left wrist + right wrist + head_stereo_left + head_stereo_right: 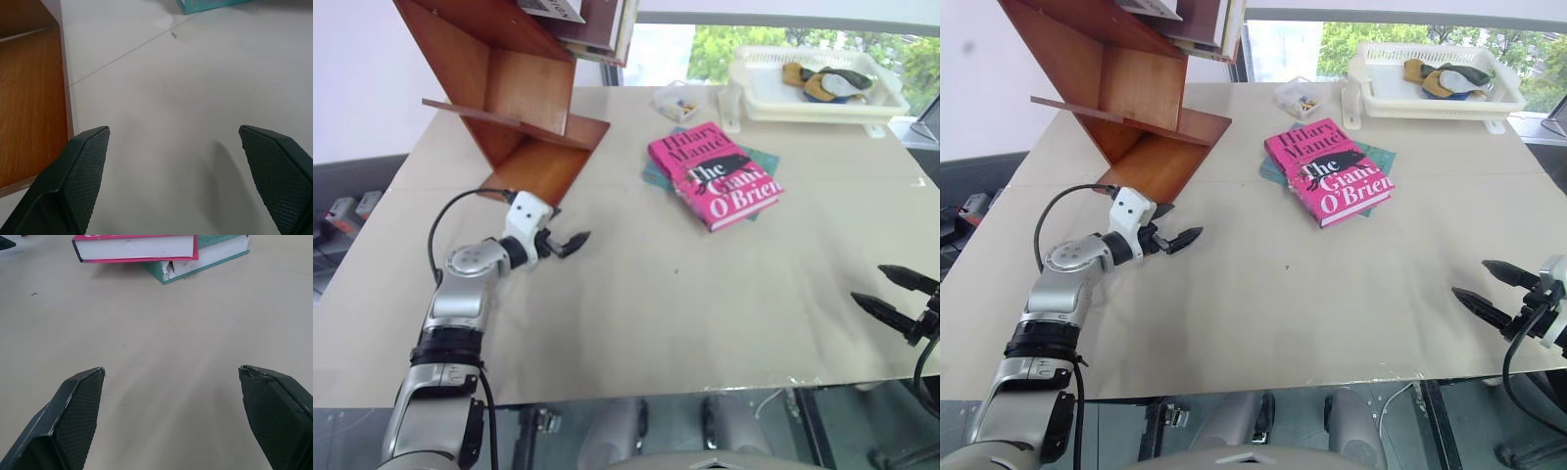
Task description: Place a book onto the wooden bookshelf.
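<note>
The pink book [715, 174] lies flat on the table [705, 313], cover up, stacked on a thinner teal book [205, 257] whose edges stick out from under it. Both sit in the far middle of the table, untouched by either gripper.

The wooden bookshelf [509, 88] stands at the far left corner, its panels angled, with some books [592, 24] already in an upper compartment.

Left gripper [566, 242] hovers low over the table just in front of the bookshelf's bottom panel, fingers [83, 171] spread wide, nothing between them. It points toward the books, well apart from them.

Right gripper [1498, 292] is near the right front edge of the table, fingers [73, 416] also wide apart and empty, aimed at the pink book's page edge.

A white basket tray [818, 93] with some items sits at the far right, and a small clear box [674, 101] is just left of it.
</note>
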`<state>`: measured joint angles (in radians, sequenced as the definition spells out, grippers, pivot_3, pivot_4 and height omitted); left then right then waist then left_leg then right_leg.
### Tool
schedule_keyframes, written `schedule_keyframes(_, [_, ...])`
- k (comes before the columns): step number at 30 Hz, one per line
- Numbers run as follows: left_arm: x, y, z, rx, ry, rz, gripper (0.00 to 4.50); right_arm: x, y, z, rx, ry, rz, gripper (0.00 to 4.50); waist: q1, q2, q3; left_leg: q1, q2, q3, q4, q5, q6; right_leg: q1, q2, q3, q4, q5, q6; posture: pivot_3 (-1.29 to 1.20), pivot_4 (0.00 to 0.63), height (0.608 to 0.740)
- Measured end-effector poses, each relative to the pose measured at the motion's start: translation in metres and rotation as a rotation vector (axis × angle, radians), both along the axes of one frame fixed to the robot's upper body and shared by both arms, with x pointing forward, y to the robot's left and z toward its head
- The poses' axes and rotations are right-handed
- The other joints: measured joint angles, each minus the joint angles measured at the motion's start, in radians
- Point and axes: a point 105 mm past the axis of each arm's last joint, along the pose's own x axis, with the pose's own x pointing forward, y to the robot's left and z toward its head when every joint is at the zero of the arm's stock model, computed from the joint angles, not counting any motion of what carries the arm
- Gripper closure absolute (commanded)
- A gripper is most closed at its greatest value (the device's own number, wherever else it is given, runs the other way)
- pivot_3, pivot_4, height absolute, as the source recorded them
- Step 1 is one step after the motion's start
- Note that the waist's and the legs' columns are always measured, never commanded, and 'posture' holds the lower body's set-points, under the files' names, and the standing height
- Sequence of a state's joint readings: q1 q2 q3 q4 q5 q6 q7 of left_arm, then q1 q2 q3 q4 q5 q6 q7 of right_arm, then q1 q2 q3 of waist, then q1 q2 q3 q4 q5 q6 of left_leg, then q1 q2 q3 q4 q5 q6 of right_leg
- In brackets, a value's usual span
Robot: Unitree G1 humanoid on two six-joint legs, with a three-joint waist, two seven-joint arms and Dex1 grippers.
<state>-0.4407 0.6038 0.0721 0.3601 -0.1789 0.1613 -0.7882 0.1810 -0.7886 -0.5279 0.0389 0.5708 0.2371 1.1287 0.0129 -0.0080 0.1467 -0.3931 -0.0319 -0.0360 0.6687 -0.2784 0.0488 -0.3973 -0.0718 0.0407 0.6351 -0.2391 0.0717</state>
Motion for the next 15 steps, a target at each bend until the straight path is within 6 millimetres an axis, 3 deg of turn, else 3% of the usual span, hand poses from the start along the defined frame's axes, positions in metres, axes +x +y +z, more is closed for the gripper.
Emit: schedule_keyframes(15, [-0.0081,-0.0019,-0.0041,0.007,0.015,-0.008,0.03,0.002,-0.0007,0.0014,0.003,-0.007,-0.005,0.0,0.0,0.0,0.0,0.0,0.0,0.0,0.0,0.0,0.0,0.0,0.0,0.0,0.0,0.0,0.0,0.0,0.15,0.74])
